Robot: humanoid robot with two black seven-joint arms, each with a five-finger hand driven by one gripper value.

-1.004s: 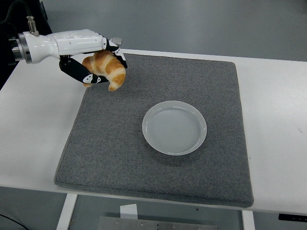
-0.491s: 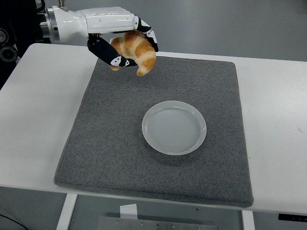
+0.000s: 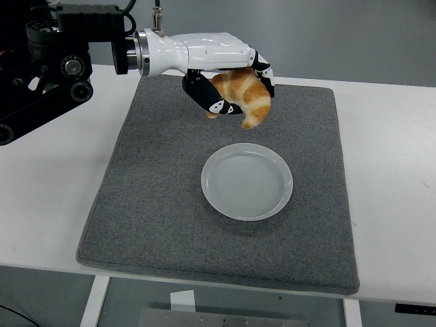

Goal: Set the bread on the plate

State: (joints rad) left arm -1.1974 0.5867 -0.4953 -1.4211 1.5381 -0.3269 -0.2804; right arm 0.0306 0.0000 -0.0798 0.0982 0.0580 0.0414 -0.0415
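The bread [image 3: 243, 100], a golden croissant, is held clear of the surface by the left robot hand [image 3: 228, 78], whose fingers [image 3: 204, 99] are curled around it from above and below, so that one curved tip hangs free beneath the grip. Over the last second the croissant has been carried from above the far left corner of the grey mat [image 3: 157, 204] toward the middle, and it is now seen just beyond the far rim of the white plate [image 3: 246, 181], apart from it and not yet over its centre. More of the black forearm is now seen reaching in from the upper left. The plate lies empty near the middle of the mat, which is spread over the white tabletop [image 3: 388, 170]. The right robot hand is not in view. The transport step is judged to be nearly complete: a short further move toward the near side and a descent appear to be needed before the fingers can be released. Some care would be called for, since the hanging tip could catch the rim and the croissant could roll off the shallow plate.
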